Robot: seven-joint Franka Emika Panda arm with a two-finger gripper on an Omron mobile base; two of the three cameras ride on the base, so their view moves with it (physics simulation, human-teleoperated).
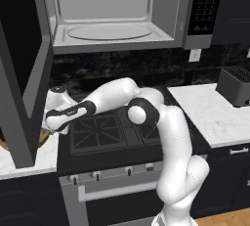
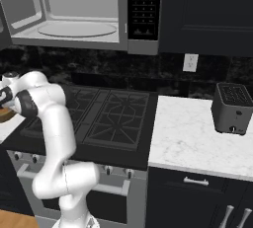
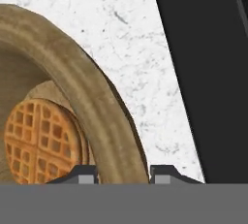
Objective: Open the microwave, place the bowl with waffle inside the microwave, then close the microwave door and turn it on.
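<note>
- Bowl: one, holding one waffle, on the white surface.
- Two fingers straddle its rim, clamped there.
- Microwave: one, door open.

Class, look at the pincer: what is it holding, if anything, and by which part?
The pincer straddles the bowl at its rim, one fingertip inside, one outside. Whether it grips yet cannot be told.

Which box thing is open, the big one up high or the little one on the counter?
The big one: the microwave above the stove. Its door is swung wide, showing the round plate inside. The little toaster has no door.
</note>
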